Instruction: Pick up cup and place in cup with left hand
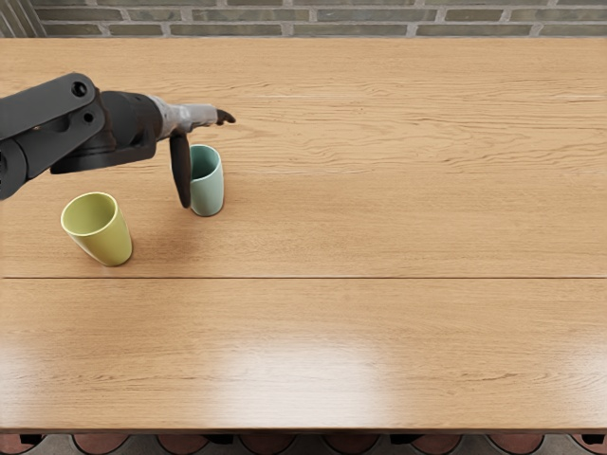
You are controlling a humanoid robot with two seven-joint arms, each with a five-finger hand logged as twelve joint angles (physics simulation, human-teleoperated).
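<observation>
Thumb beside the blue-green cup: a knock is the nearest danger

The left arm (47, 128) reaches in over the table (379, 227), passing behind the yellow cup (112, 237). That cup stands upright, its mouth facing up, apart from the hand. It is probably the one meant to receive the other. If the arm swings low towards the near edge on its way back, the forearm could clip its rim and tip it before anything is placed inside.

Further right, the left hand (190, 117) is open. Its thumb (180, 171) hangs down, well apart from the other fingers (226, 118), which point away to the right, with nothing clamped between them. The thumb overlaps the left side of the blue-green cup (209, 190); whether it touches, this view cannot tell. A sideways push from there could slide or topple the cup before the fingers come round it.

The blue-green cup stands upright on the table, just beside the hand, and looks like the one to lift. Closing while the fingers sit this far beyond the rim could pinch only the top, letting the cup swing or slip. Later, though the yellow cup looks larger and wider-mouthed, a tilted or off-centre release might catch rim on rim and tip both.
</observation>
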